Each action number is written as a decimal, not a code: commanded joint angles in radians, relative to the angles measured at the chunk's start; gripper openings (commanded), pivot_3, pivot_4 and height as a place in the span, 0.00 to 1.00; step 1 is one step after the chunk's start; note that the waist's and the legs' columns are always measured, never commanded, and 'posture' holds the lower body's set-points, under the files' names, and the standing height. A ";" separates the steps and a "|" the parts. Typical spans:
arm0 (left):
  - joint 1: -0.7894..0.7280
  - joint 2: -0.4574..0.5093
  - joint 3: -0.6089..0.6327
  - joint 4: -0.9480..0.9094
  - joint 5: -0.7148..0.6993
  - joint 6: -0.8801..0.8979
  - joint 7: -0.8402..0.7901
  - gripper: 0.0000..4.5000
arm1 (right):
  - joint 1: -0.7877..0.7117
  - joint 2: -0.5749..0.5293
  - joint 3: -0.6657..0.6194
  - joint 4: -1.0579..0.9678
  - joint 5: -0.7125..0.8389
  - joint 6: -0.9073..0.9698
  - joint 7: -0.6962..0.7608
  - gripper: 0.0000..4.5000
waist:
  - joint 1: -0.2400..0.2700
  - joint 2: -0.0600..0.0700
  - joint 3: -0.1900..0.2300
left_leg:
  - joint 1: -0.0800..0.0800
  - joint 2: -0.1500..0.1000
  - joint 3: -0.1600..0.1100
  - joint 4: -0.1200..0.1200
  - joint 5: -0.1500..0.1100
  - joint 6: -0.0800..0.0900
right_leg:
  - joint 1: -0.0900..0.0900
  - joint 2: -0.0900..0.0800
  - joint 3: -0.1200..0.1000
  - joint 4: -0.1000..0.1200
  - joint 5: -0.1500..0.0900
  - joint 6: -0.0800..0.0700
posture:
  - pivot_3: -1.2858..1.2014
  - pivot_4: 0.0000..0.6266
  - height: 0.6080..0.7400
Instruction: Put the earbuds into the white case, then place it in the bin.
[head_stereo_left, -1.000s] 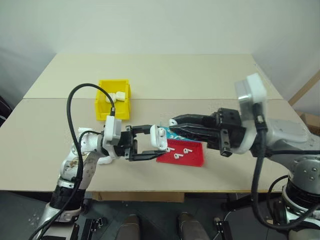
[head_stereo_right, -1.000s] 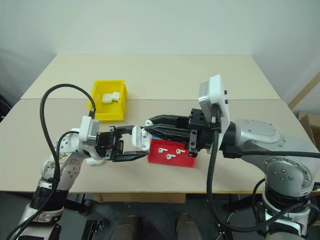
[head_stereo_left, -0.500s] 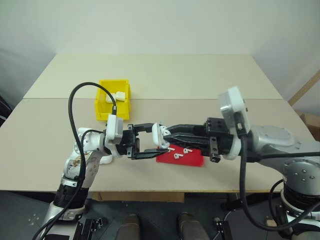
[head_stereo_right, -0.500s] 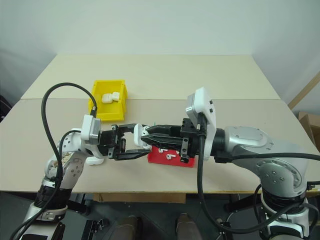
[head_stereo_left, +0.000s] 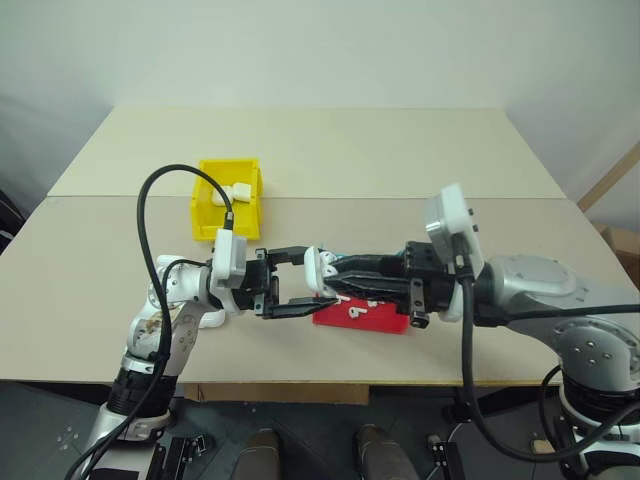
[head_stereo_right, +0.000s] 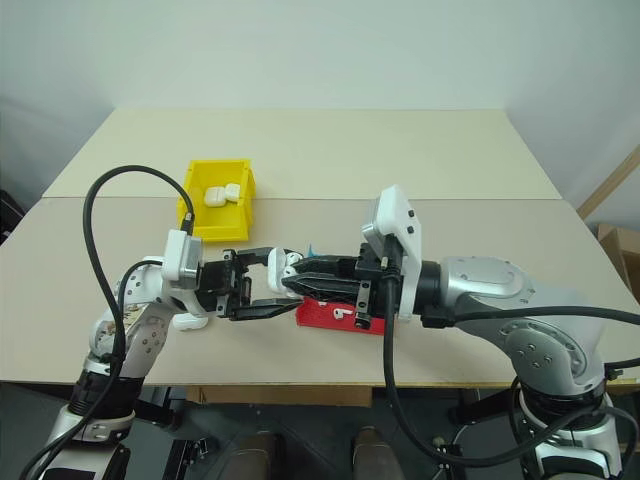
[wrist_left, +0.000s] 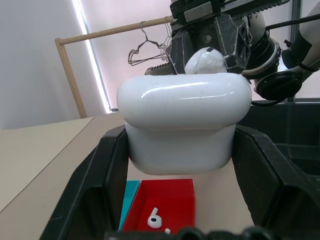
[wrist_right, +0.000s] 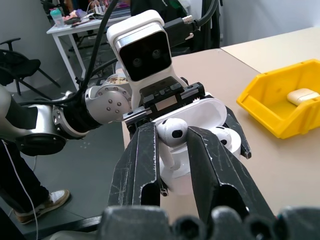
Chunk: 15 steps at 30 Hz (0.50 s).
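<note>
The left hand clamps the open white case. One earbud sits inside. The right hand pinches the second earbud over its slot; closing the lid and the yellow bin remain.

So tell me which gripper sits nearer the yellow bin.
Left. The left gripper, clamping the open white case, is just in front of the yellow bin; the right gripper, pinching an earbud, reaches in from farther right.

My head cameras look down and forward over the table. My left wrist camera sits close behind the white case, facing the opposite arm; my right wrist camera faces back, sharing that case.
</note>
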 joint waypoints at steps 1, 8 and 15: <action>-0.011 -0.006 0.011 -0.020 -0.005 -0.023 0.006 0.62 | 0.009 -0.013 0.002 -0.026 -0.018 -0.033 0.014 0.14 | 0.000 0.000 0.000 | 0.000 0.000 0.000 0.000 0.000 0.000 | 0.000 0.000 0.000 0.000 0.000 0.000 | 0.52 0.24 1.00; -0.014 -0.009 0.014 -0.018 -0.005 -0.024 0.003 0.62 | 0.018 -0.014 0.018 -0.031 -0.034 -0.035 0.020 0.14 | 0.000 0.000 0.000 | 0.000 0.000 0.000 0.000 0.000 0.000 | 0.000 0.000 0.000 0.000 0.000 0.000 | 0.52 0.24 1.00; -0.015 -0.014 0.015 -0.015 0.000 -0.029 0.003 0.62 | 0.034 -0.024 0.031 -0.038 -0.052 -0.042 0.025 0.14 | 0.000 0.000 0.000 | 0.000 0.000 0.000 0.000 0.000 0.000 | 0.000 0.000 0.000 0.000 0.000 0.000 | 0.52 0.24 1.00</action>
